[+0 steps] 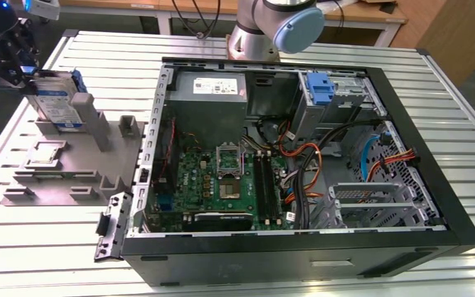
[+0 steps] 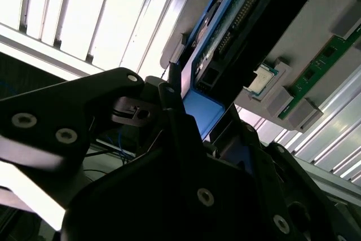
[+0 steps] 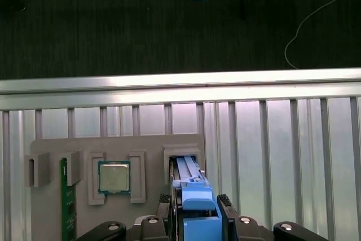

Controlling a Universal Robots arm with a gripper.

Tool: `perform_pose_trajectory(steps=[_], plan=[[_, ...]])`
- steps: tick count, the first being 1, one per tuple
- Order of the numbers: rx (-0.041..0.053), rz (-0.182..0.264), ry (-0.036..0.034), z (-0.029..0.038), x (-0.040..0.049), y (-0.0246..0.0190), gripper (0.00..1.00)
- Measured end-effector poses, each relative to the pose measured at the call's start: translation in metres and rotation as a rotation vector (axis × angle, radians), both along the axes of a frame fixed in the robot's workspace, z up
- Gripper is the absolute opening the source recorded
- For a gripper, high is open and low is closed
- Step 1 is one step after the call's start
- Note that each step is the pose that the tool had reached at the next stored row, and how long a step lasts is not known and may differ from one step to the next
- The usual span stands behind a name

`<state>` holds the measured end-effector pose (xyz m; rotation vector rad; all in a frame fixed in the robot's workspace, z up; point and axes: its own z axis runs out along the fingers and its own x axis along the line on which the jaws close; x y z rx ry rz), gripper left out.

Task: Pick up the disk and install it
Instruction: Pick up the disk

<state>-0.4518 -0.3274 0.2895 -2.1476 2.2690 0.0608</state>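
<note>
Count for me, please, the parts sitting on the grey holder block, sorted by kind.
Blue-framed disk: 1
Square silver chip: 1
Green memory stick: 1
Total: 3

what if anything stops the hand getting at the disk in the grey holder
Nothing, it seems; yes. The hand straddles the disk, one finger against each side of its blue carrier, and the grey holder leaves the upright disk's top edge free.
</note>
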Motion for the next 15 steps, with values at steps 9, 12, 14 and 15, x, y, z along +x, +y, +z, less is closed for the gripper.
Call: perform_pose_trajectory(steps=[9, 12, 14, 15], plan=[[0.0, 0.0, -0.0001, -0.0001, 0.0, -0.0016, 0.45], [0.0, -0.007, 0.0001, -0.0001, 0.0, -0.0017, 0.45], [0.0, -0.01, 0.0, -0.0001, 0.0, -0.0017, 0.45], [0.0, -0.011, 0.0, -0.0001, 0.0, -0.0017, 0.45]])
